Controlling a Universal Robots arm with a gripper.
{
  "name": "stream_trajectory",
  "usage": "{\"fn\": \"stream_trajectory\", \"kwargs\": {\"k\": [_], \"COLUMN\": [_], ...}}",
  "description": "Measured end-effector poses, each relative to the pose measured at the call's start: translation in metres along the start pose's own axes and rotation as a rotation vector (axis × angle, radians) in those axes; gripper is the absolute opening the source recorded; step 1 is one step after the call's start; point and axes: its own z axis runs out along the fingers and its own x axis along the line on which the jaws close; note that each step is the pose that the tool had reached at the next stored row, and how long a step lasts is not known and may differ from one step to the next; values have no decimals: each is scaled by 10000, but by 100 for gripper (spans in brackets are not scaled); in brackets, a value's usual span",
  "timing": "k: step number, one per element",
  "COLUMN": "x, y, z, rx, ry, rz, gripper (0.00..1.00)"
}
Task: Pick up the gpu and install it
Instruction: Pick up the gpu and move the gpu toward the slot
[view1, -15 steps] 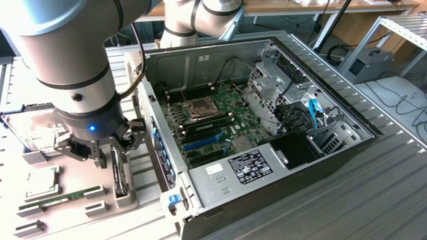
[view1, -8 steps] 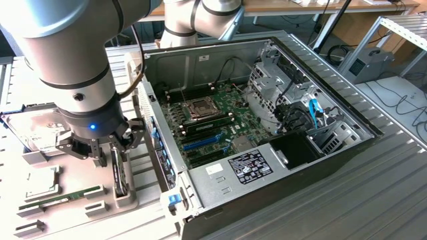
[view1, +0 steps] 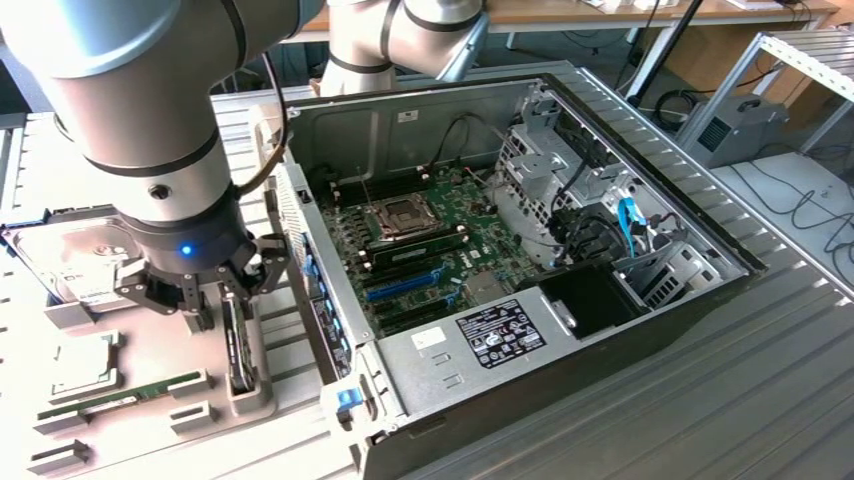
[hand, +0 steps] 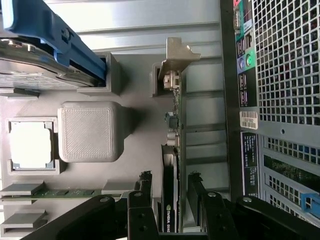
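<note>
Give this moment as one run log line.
gripper: over gpu | fingers: open, either side of it | gpu: on edge in gray tray

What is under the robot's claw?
The gpu, a thin black card, stands on its edge in the grey holder, right below the open gripper, with a finger on each side. The holder's slot hides the card's bottom edge.

One gpu (view1: 242, 348), one hard drive (view1: 64, 262), one RAM stick (view1: 123, 394), one loose processor chip (view1: 83, 366), one computer case (view1: 561, 395)
</note>
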Motion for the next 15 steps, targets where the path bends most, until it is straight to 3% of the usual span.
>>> {"fn": "stream_trajectory", "kwargs": {"k": [15], "x": [5], "y": [17], "z": [134], "rx": [8], "ry": [1], "rz": [2], "gripper": [42]}}
